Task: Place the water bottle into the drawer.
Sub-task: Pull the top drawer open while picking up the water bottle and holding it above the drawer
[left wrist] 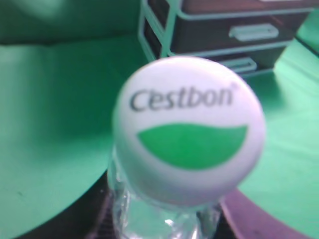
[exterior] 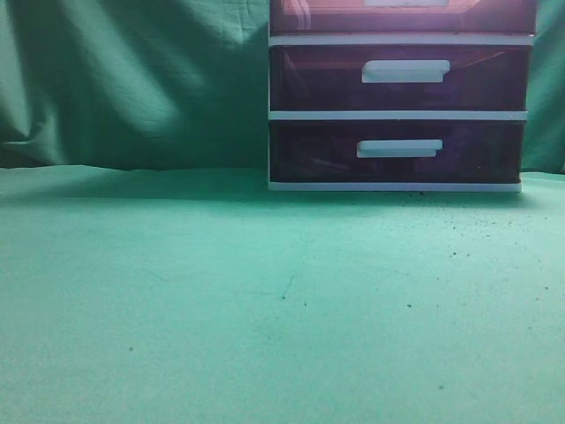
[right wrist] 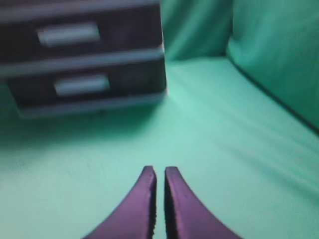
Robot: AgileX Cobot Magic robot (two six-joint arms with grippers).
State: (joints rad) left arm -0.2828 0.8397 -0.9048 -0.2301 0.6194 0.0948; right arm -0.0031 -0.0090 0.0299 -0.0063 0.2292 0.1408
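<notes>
Ext cam high, looking down at table, both wrist cams face cabinet (exterior: 397, 110)

One brand name, on the bottle cap.
The white cap (left wrist: 188, 130) of the water bottle (left wrist: 164, 219), seen in the left wrist view, reads "Cestbon" in grey letters above a green leaf-shaped mark; no other text shows in any view.

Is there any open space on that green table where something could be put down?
Plenty. The green cloth in front of the cabinet lies bare across the whole width, and so does the stretch to the cabinet's left, up to the backdrop. Only the back right is taken, by the cabinet.
</notes>
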